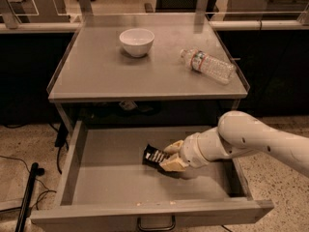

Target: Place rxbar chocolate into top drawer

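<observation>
The top drawer is pulled wide open below the grey tabletop, its dark pull handle at the front edge. My gripper reaches in from the right, low inside the drawer near its middle. It is shut on the rxbar chocolate, a small black bar with white lettering that sticks out to the left of the fingers, tilted, close above the drawer floor. I cannot tell whether the bar touches the floor.
On the tabletop stand a white bowl at the back middle and a clear water bottle lying on its side at the right. My white arm crosses the drawer's right wall. A black pole and cables lie on the floor at left.
</observation>
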